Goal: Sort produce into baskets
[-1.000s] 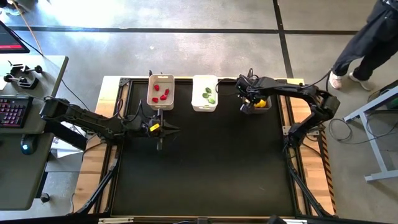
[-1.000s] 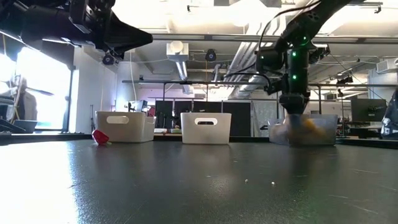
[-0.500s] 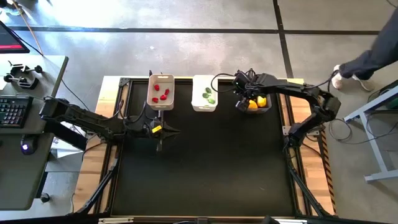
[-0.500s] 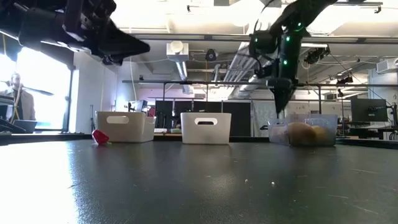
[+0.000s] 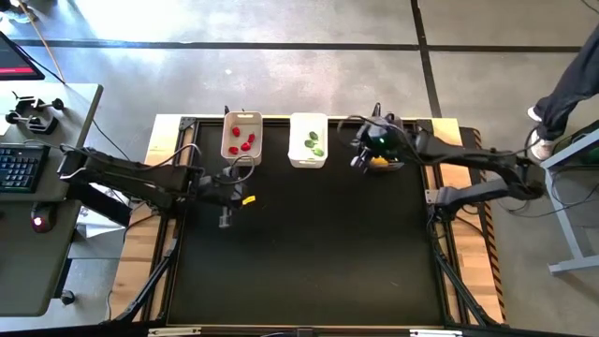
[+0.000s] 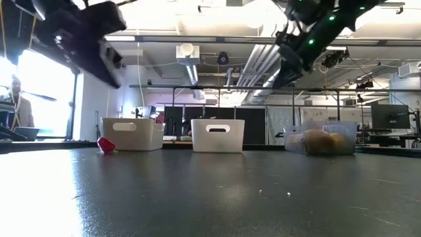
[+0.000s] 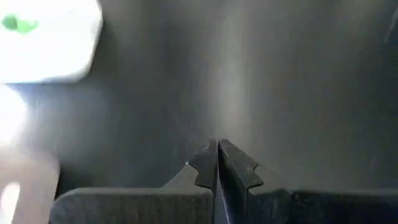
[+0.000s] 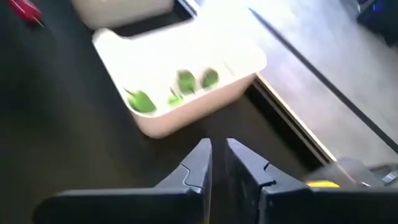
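Three baskets stand in a row at the table's far edge. The beige one [image 5: 241, 138] holds red pieces, the white one [image 5: 308, 140] green pieces [image 8: 177, 87], and the dark grey one [image 6: 321, 140] yellow and orange fruits [image 6: 320, 141]. One red piece [image 6: 106, 145] lies on the table beside the beige basket. My left gripper [image 7: 217, 148] is shut and empty, hanging above the mat in front of the beige basket [image 5: 225, 218]. My right gripper [image 8: 217, 152] is raised by the dark grey basket's left side, tilted toward the white basket, with only a narrow slit between its empty fingers.
The black mat [image 5: 309, 253] spreads wide in front of the baskets. A desk with a keyboard [image 5: 19, 168] stands left of the table. A person's legs [image 5: 566, 75] show on the floor at the far right.
My right gripper has risen out of the dark grey basket, leaving the yellow and orange fruits in it, and has tipped toward the white basket. My left gripper has shifted a little toward the table's left edge and tilted.
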{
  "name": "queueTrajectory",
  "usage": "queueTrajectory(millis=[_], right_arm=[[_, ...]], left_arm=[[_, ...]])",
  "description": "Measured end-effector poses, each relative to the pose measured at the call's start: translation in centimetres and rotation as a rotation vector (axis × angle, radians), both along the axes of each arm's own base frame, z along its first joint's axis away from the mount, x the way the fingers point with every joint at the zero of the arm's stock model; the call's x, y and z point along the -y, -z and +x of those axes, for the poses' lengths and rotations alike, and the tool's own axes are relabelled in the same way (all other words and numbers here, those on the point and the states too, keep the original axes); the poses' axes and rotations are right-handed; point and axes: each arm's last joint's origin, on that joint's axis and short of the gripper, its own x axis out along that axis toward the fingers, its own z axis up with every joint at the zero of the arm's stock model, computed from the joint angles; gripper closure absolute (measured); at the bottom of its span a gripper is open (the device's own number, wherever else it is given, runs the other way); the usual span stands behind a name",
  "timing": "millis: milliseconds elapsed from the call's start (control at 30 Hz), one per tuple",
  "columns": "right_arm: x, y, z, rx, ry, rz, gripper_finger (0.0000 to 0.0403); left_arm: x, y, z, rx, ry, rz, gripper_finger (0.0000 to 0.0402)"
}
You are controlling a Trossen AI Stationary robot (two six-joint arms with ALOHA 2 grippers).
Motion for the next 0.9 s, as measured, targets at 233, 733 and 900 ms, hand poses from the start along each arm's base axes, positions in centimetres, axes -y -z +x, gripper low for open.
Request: queueTrajectory(millis=[233,733,900], right_arm=[[-3.5,0.8,-0.4,0.213,-0.098,-0.038,0.0374],[-6.3,1.3,0.1,0.239,-0.162,-0.125,0.0402],[-6.6,1.3,0.1,0.241,-0.175,-0.126,0.0402]], left_arm=[[-0.8,-0.3,-1.0,-0.264,-0.032,0.101,0.0384],[-4.0,3.4,0.8,-0.527,-0.182,0.247,0.0245],[-4.7,4.5,1.4,-0.585,-0.149,0.261,0.0246]])
